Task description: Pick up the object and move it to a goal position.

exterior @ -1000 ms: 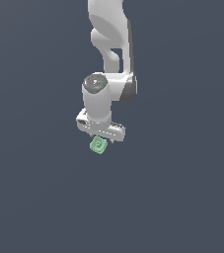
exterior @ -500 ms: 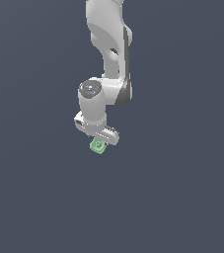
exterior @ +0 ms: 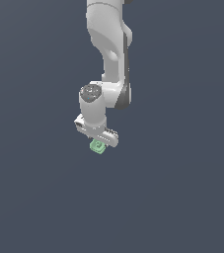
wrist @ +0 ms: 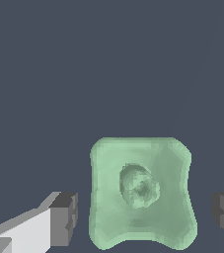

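End effector [wrist: 143, 212] spread wide — fingers [wrist: 64, 217] flanking the green block [wrist: 140, 190], gaps on both sides, nothing gripped

One white robot arm [exterior: 109, 59] with glossy rounded segments is in the scene. It carries one white gripper [exterior: 97, 137], which has two dark grey fingertips [wrist: 64, 217], one on each side of the block in the wrist view. There is one small pale green squarish block [wrist: 140, 192] with rounded corners, also visible in the exterior view [exterior: 98, 146]. That block has one round ring-shaped hollow [wrist: 139, 187] on its top face. One plain dark grey-blue surface [exterior: 182, 188] fills the background.
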